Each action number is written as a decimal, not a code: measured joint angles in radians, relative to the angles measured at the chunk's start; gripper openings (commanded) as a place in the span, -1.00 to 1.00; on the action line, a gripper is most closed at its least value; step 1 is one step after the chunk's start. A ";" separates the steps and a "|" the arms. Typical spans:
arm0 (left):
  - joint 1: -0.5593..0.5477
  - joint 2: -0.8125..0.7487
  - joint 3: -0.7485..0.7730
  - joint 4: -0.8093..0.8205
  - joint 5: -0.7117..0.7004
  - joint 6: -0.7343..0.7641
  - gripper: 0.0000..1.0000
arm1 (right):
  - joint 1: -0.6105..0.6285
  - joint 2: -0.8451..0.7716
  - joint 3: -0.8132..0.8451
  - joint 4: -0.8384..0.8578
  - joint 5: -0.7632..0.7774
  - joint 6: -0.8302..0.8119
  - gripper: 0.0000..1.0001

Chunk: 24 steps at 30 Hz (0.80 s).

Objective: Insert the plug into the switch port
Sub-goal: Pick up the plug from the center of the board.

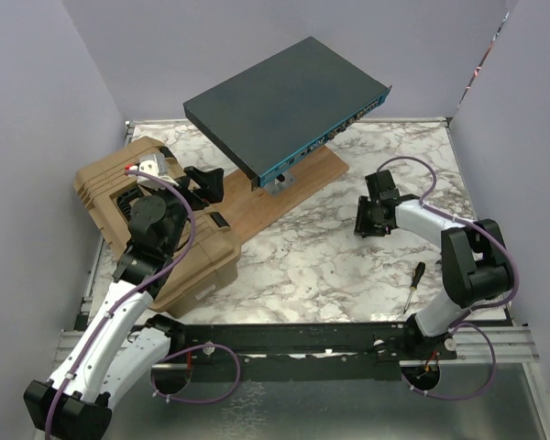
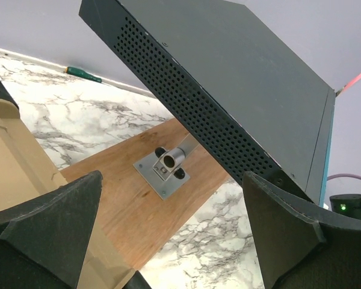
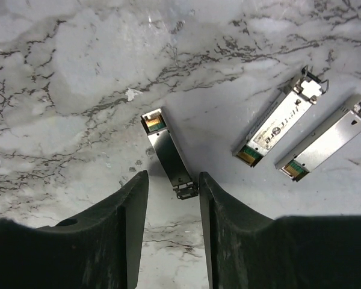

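a white, grey-veined marble tabletop (image 1: 293, 266) is sitting between pale lilac walls (image 1: 37, 110). the wide flat dark grey metal switch (image 1: 284, 101) is standing tilted on a post over a brown wooden board (image 1: 298, 188). the small silver metal plug (image 3: 167, 153) is lying flat on the marble, its latch end sitting between the fingers of the right pincer (image 3: 173, 176), which is standing parted, not clenched on it. the left pincer (image 2: 171, 180) is gaping wide, facing the switch's perforated side.

Open marble surface (image 1: 293, 266) runs between the tan case (image 1: 110, 188) at 9 o'clock and the screwdriver (image 1: 414, 286) at 4 o'clock. The raised switch (image 1: 275, 101) and its stand (image 2: 168, 164) block 12 o'clock.
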 measured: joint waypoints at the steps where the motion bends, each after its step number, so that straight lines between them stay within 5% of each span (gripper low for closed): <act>1: 0.000 0.002 0.000 0.003 0.002 -0.001 0.98 | 0.000 -0.002 -0.005 -0.002 0.000 0.000 -0.20; 9: 0.000 0.005 0.000 0.024 0.014 -0.016 0.98 | 0.023 -0.006 -0.017 0.000 0.022 -0.001 -0.31; 24: 0.000 0.016 0.000 0.027 0.018 -0.020 0.98 | 0.123 -0.023 -0.030 -0.018 0.072 -0.019 -0.86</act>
